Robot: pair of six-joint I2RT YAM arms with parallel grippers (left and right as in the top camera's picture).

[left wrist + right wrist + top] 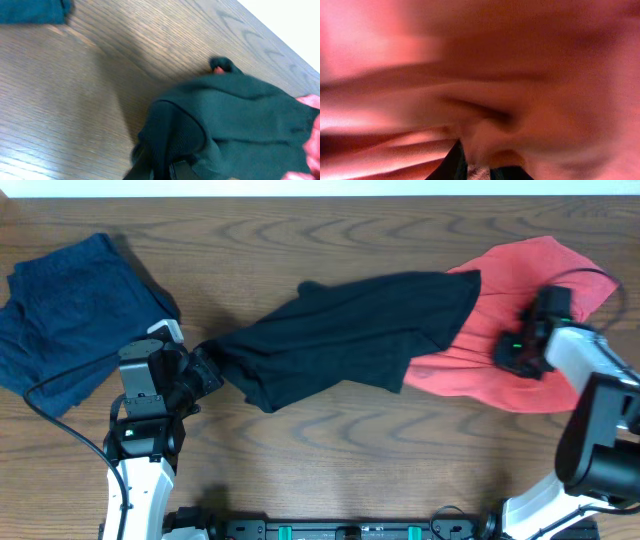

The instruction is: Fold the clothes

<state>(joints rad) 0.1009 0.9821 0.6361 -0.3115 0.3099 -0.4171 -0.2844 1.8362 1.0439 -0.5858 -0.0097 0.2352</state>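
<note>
Centrally, across the middle of the worktop point(330, 470) in the overhead view: the black shirt point(350, 340), crumpled and drawn out in a long band from about 8 o'clock to about 2 o'clock. Pinched at its 8 o'clock end by the left tool point(205, 372), pressed together on a bunched fold of the dark cloth. Seen from the left wrist as black fabric heaped right over the fingers point(145, 167) at 6 o'clock of the frame, a ribbed edge uppermost, and trailing away toward 3 o'clock. Lies directly against that tool and out to its 2 o'clock side, touching it. Overlaps at its 2 o'clock end the coral-red garment point(500, 270), spread loosely at 3 o'clock of the worktop, black apparently on top of coral along the shared edge. Down on the coral-red garment, at the 4 o'clock side of the black shirt's far end and near it: the right tool point(512, 358), apart from the black cloth as far as can be told. Partly open; from the right wrist, only blurred coral cloth filling the frame, with dark fingertips point(452, 162) barely showing at 6 o'clock. At 10 o'clock of the worktop, the navy blue garment point(70, 310), rumpled, off to the 11 o'clock side of the left tool, narrowly apart from the black shirt.
</note>
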